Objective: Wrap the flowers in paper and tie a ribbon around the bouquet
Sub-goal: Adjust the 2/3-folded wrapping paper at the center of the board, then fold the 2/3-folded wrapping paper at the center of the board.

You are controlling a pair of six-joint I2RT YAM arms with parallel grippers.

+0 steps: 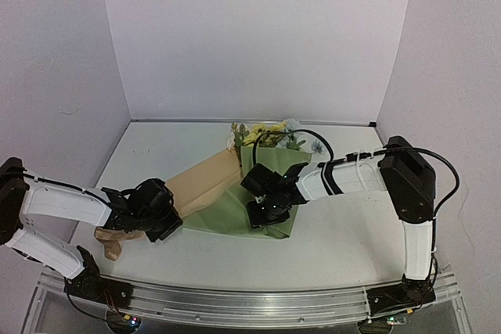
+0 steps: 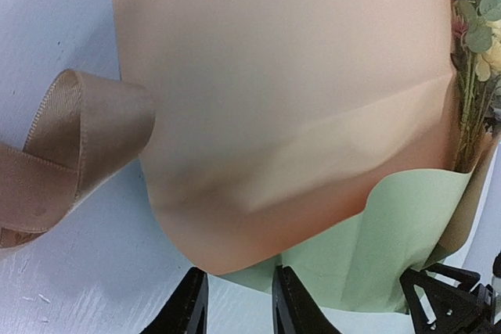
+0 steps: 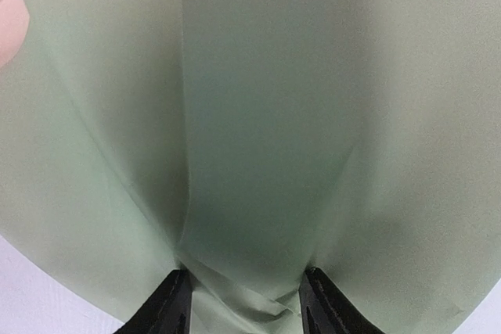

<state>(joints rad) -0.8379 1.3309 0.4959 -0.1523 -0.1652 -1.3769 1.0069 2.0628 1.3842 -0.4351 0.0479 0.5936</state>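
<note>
The paper (image 1: 227, 193) lies across the table's middle, a tan flap (image 2: 282, 115) folded over its olive-green side (image 2: 399, 240). The flowers (image 1: 266, 135) stick out of its far end; in the left wrist view their stems (image 2: 470, 107) run behind the green fold. My left gripper (image 2: 240, 303) sits at the near-left rim of the tan flap, jaws apart, the paper's edge just beyond the fingertips (image 2: 188, 307). My right gripper (image 3: 244, 303) is open around a bunched fold of green paper (image 3: 250, 154) at the near end (image 1: 266, 205). The ribbon (image 2: 70, 154) curls loose to the left.
The ribbon's tan loops (image 1: 109, 238) lie on the white table (image 1: 344, 240) beside my left arm, near the front edge. White walls close in the back and both sides. A metal rail (image 1: 235, 303) runs along the front.
</note>
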